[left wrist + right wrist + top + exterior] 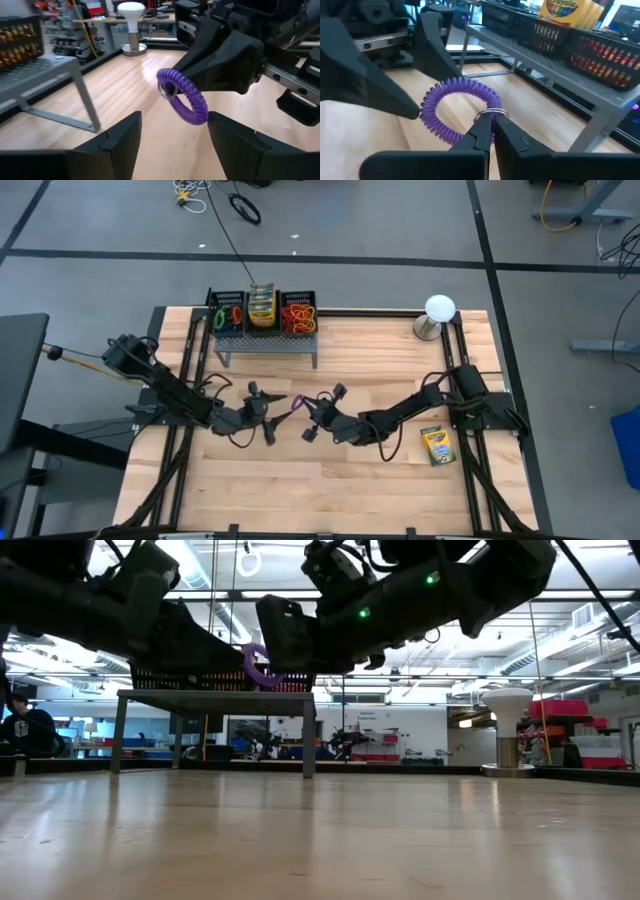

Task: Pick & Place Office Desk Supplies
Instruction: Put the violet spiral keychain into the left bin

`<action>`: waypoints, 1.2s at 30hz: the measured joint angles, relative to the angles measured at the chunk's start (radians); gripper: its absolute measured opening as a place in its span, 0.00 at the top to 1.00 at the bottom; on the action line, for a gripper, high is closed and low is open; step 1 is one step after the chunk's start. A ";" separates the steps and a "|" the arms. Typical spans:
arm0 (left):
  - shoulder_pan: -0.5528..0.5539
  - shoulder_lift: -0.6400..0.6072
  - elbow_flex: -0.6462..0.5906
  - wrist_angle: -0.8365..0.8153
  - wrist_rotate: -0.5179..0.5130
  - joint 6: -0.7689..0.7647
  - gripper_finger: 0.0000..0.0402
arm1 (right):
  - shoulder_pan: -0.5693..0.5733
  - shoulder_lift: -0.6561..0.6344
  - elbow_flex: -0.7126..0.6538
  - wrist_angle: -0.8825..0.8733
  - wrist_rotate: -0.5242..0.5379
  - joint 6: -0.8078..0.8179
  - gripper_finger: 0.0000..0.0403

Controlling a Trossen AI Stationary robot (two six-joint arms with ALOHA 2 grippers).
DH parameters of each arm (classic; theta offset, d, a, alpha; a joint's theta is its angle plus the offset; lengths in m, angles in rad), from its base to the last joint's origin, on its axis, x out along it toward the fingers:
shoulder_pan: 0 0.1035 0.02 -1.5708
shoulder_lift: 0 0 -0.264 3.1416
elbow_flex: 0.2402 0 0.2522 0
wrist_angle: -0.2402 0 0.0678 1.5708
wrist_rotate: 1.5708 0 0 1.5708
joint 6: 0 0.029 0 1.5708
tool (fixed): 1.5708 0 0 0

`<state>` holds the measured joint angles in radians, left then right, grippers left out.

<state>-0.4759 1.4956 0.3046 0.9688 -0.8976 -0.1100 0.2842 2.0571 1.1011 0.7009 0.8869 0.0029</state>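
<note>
Right hand (492, 131) pinches a purple coil loop (455, 107) above mid-worktop, facing the spread left hand (172, 132); seemingly a handover, needing the left to close.

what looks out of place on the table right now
One yellow-and-green crayon box lies alone on the wood near the right arm's base, away from the black mesh baskets. Otherwise nothing odd: the right claw pinches a purple coiled band facing the open left claw.
</note>
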 joint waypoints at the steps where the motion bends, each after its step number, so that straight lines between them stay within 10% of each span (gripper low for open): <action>1: 0.000 0.000 0.000 0.002 0.012 -0.008 0.42 | 0.003 0.000 0.000 0.007 -0.001 0.000 0.97; 13: 0.020 0.005 0.049 -0.002 0.021 0.010 0.46 | 0.011 0.000 0.000 0.074 -0.065 -0.017 0.97; 25: 0.015 0.005 0.049 -0.005 0.007 0.066 0.95 | 0.037 0.000 0.000 0.099 -0.065 -0.044 0.97; 36: 0.008 0.001 0.049 -0.006 -0.028 0.112 0.95 | 0.065 -0.003 0.000 0.093 -0.037 -0.103 0.80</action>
<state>-0.4679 1.4971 0.3538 0.9633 -0.9253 0.0021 0.3487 2.0542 1.1007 0.7940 0.8496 -0.1001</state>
